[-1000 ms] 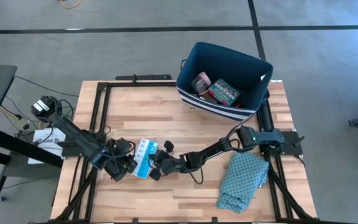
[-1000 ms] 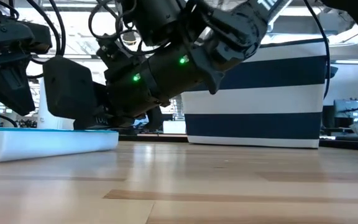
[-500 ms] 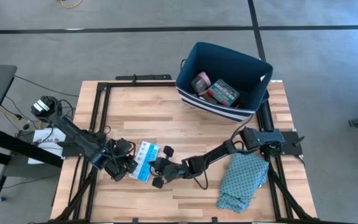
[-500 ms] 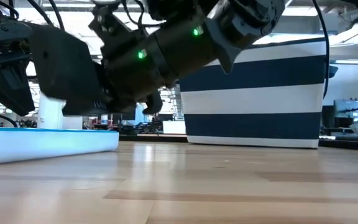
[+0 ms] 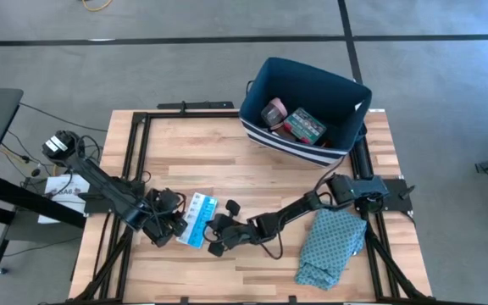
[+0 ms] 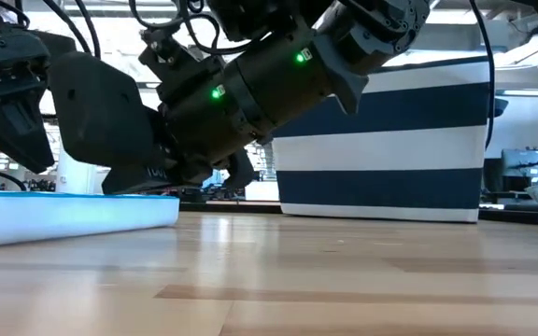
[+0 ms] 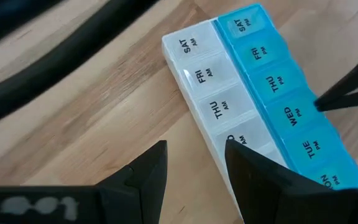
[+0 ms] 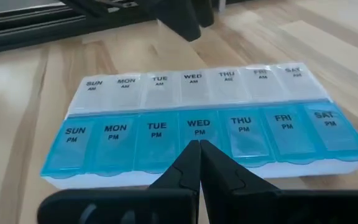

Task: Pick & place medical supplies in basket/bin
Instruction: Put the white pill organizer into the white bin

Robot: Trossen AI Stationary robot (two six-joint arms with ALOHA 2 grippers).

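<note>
The light-blue and white pill-organizer strip (image 5: 196, 219) lies flat on the wooden table, near the left front. My left gripper (image 7: 194, 152) stands open at its left long side, one finger over the white row and one over bare wood; in the low view it hangs just above the strip (image 6: 63, 213). My right gripper (image 8: 199, 144) is shut, and reaches in from the right to the blue row. The navy basket (image 5: 346, 93) at the far right holds a pink tape roll (image 5: 274, 112) and a green-red box (image 5: 305, 125). My right gripper's shut fingertips (image 8: 191, 155) lie against the strip's blue row at the lid marked WED PM (image 8: 199, 127), midway along it. They come slanting down from the table's right, across the strip. The strip lies flat on the table.
A teal patterned cloth (image 5: 332, 246) lies crumpled at the near right corner. The striped basket wall (image 6: 390, 149) stands behind the arms in the low view. Bare wood stretches between the strip and the basket.
My right gripper, still shut, has shifted a little toward the table's near edge along the strip's right side. The strip has stayed flat on the table.
</note>
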